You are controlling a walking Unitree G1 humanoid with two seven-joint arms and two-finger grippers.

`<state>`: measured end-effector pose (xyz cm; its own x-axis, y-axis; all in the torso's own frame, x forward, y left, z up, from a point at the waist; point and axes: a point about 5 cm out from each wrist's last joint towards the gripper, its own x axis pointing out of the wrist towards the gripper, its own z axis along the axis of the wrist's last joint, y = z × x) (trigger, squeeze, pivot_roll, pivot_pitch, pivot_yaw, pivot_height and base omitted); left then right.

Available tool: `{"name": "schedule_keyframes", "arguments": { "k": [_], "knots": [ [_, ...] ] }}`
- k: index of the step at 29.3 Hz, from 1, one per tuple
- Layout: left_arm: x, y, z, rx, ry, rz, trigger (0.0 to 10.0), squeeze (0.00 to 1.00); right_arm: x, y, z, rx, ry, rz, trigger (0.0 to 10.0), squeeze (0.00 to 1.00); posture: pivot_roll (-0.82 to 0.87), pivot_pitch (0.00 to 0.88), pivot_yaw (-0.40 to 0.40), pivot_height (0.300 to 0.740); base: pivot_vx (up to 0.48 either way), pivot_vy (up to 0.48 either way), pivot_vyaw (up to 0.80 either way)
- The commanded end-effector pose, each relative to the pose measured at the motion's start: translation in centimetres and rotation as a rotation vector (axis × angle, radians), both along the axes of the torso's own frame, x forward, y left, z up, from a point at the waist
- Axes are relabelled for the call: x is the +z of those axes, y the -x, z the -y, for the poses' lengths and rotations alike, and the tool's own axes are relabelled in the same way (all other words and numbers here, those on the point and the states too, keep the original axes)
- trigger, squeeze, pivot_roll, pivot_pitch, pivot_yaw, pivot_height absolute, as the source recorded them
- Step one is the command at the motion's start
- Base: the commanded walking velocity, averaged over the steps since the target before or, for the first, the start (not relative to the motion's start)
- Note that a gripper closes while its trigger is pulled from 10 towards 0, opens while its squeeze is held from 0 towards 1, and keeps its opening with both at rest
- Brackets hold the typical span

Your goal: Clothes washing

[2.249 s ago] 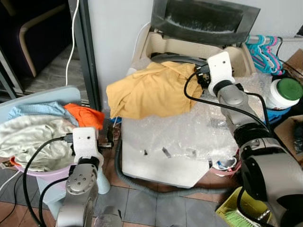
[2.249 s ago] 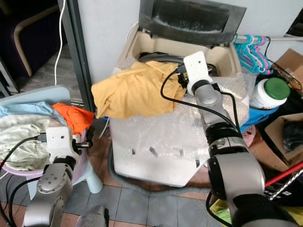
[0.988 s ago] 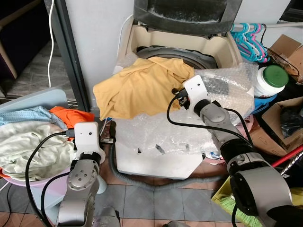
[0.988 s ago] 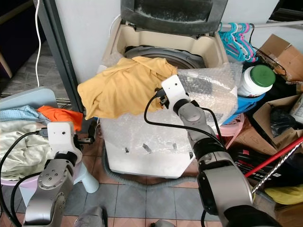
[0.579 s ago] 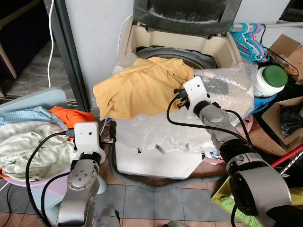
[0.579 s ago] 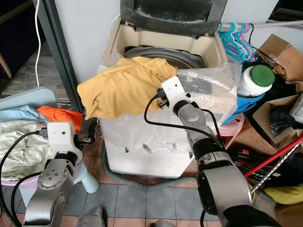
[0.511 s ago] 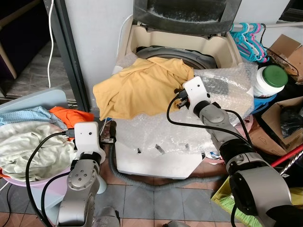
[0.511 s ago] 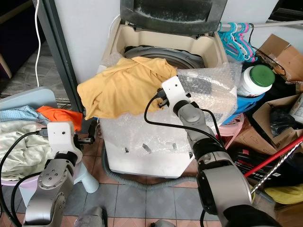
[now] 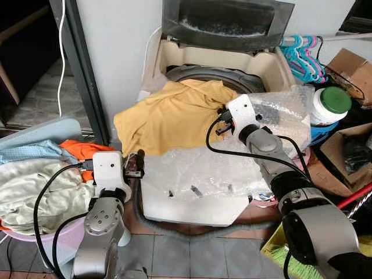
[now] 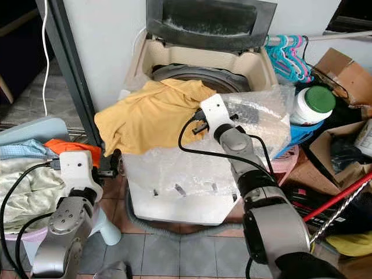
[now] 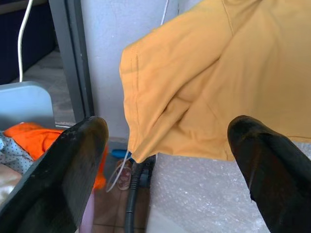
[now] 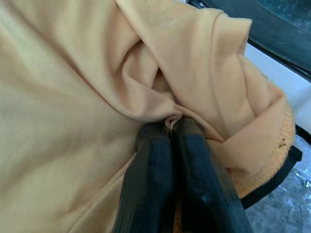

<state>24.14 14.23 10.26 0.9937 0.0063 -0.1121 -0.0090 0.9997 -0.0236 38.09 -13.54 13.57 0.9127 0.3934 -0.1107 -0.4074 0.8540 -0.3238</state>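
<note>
A yellow garment (image 9: pixel 168 116) lies draped over the front left rim of the open top-loading washing machine (image 9: pixel 273 61) and hangs down its side. My right gripper (image 12: pixel 171 127) is shut on a bunched fold of this garment near the drum opening (image 9: pixel 192 72). My left gripper (image 11: pixel 167 128) is open, low at the left in front of the garment's hanging edge, and touches nothing. Beside it, a pink basin (image 9: pixel 58 229) holds pale clothes (image 9: pixel 35 192) and an orange garment (image 9: pixel 81 150).
Bubble wrap (image 9: pixel 197 168) covers the machine's front top. A grey hose (image 9: pixel 174 229) curls on the tiled floor. A green-lidded white jar (image 9: pixel 328 107), hangers (image 9: pixel 302 52) and cardboard boxes (image 9: pixel 349 61) crowd the right. A dark post (image 9: pixel 81 70) stands at the left.
The camera has shifted a little. My right gripper, still shut on the yellow garment, has drawn back from over the drum towards the machine's front. The left arm has hardly moved.
</note>
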Motion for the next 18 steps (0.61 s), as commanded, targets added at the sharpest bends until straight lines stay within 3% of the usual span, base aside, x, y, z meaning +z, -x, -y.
{"name": "schedule_keyframes", "arguments": {
  "k": [1, 4, 7, 10, 12, 13, 14, 16, 17, 18],
  "knots": [
    [0.0, -0.1, 0.4, -0.022, 0.002, 0.002, 10.0, 0.00, 2.0, -0.5, -0.5, 0.064, -0.029, 0.066, 0.0, 0.00, 0.08, 0.000, -0.080, 0.740, 0.352, 0.000, 0.00],
    [-0.1, -0.1, 0.4, -0.023, 0.000, 0.001, 10.0, 0.00, 3.6, -0.6, -1.2, 0.149, -0.028, 0.123, 0.0, 0.00, 0.08, 0.000, -0.078, 0.740, 0.358, 0.000, 0.00],
    [-0.1, -0.2, 0.4, -0.025, -0.005, 0.000, 10.0, 0.00, 6.9, -1.2, -1.5, 0.247, -0.002, 0.206, 0.0, 0.00, 0.07, 0.000, -0.075, 0.740, 0.340, 0.000, 0.00],
    [-0.2, -0.3, 0.4, -0.028, -0.009, 0.001, 10.0, 0.00, 10.6, -2.0, -1.0, 0.239, 0.011, 0.293, 0.0, 0.00, 0.07, 0.000, -0.075, 0.740, 0.324, 0.000, 0.00],
    [-0.2, -0.4, 0.4, -0.029, -0.013, -0.001, 10.0, 0.00, 15.3, -2.9, 0.6, 0.117, -0.009, 0.420, 0.0, 0.00, 0.07, 0.000, -0.072, 0.740, 0.276, 0.000, 0.00],
    [-0.2, -0.4, 0.4, -0.029, -0.013, -0.001, 10.0, 0.00, 15.3, -2.9, 0.6, 0.117, -0.009, 0.420, 0.0, 0.00, 0.07, 0.000, -0.072, 0.740, 0.274, 0.000, 0.00],
    [-0.2, -0.4, 0.4, -0.030, -0.011, 0.001, 10.0, 0.00, 17.8, -3.2, 2.2, -0.021, -0.069, 0.487, 0.0, 0.00, 0.07, 0.000, -0.072, 0.740, 0.259, 0.000, 0.00],
    [-0.2, -0.4, 0.4, -0.030, -0.010, 0.001, 10.0, 0.00, 18.6, -3.3, 2.8, -0.069, -0.094, 0.505, 0.0, 0.00, 0.07, 0.000, -0.072, 0.740, 0.259, 0.000, 0.00],
    [-0.2, -0.4, 0.5, -0.028, -0.009, -0.001, 10.0, 0.00, 19.3, -3.4, 4.1, -0.169, -0.104, 0.519, 0.0, 0.00, 0.07, 0.000, -0.071, 0.740, 0.000, 0.000, 0.00],
    [-0.3, -0.5, 0.5, -0.023, -0.013, -0.005, 10.0, 0.00, 19.2, -3.5, 6.1, -0.326, -0.051, 0.514, 0.0, 0.00, 0.07, 0.000, -0.070, 0.740, 0.000, 0.000, 0.00]
  ]
}}
